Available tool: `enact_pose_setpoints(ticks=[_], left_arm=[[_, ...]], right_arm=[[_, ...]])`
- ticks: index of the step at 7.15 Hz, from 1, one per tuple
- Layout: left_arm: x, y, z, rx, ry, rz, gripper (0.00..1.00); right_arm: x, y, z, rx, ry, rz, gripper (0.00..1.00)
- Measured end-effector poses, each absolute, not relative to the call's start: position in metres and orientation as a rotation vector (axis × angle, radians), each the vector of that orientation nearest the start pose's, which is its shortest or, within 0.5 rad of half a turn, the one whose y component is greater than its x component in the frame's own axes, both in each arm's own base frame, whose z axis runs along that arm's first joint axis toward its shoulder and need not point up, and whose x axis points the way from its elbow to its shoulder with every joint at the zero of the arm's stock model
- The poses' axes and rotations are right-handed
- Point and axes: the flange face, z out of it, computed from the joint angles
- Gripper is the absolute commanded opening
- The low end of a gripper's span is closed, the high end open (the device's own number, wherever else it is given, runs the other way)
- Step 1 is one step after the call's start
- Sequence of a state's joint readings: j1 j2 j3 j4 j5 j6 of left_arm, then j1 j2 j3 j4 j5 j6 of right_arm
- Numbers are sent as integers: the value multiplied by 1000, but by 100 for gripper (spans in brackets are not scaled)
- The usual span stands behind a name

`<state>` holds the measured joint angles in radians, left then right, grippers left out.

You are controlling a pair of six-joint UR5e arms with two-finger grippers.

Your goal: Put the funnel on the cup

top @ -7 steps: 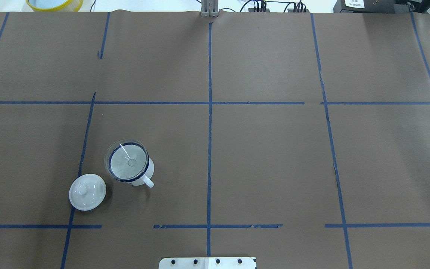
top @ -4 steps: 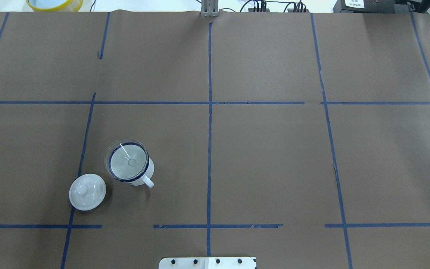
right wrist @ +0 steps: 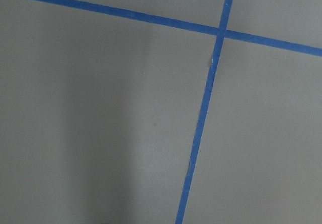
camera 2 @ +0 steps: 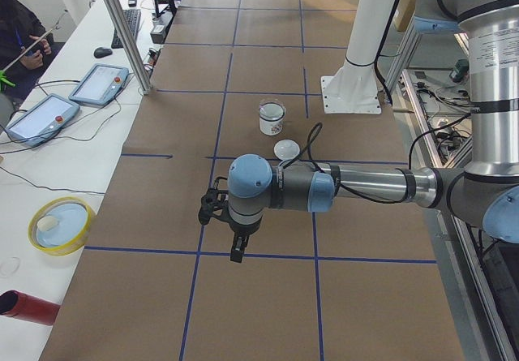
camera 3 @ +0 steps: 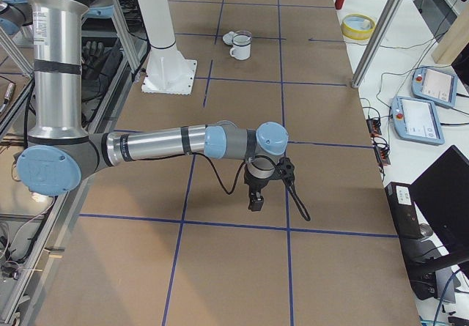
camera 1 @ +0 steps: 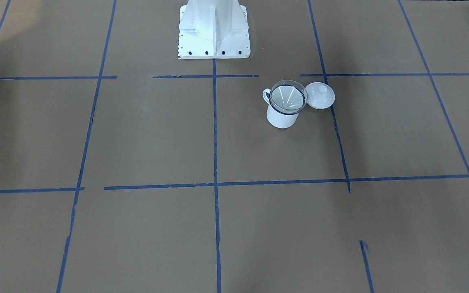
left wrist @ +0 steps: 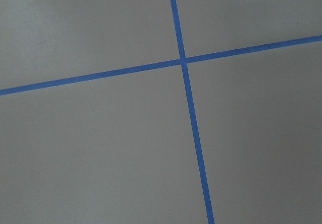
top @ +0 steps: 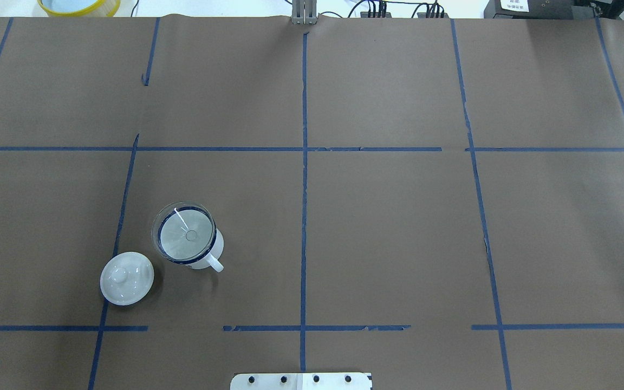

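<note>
The clear funnel (top: 184, 234) sits upright in the mouth of the white mug (top: 210, 257) with the dark blue rim, on the table's near left part. Both also show in the front-facing view, funnel (camera 1: 287, 96) on mug (camera 1: 281, 118), and small in the left view (camera 2: 272, 120). My left gripper (camera 2: 236, 255) hangs over bare table far from the mug. My right gripper (camera 3: 255, 204) hangs over the table's other end. Each shows only in a side view, so I cannot tell whether it is open or shut. Both wrist views show only brown paper and blue tape.
A white knobbed lid (top: 127, 278) lies on the table just left of the mug. The robot's white base (camera 1: 214, 32) stands at the near edge. A yellow bowl (camera 2: 61, 225) and a red cylinder (camera 2: 28, 308) lie beyond the table's far edge, at the left, near two tablets.
</note>
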<state>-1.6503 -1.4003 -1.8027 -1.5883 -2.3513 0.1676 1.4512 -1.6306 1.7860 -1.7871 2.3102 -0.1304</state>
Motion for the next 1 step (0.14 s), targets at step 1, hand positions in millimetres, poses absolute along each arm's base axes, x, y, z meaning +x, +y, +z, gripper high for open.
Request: enact_pose_setpoints(ticks=[1], left_arm=[[-97,-419,619,173,764,117,100]], right_arm=[[11,-462,606,-54,-741,-216,100]])
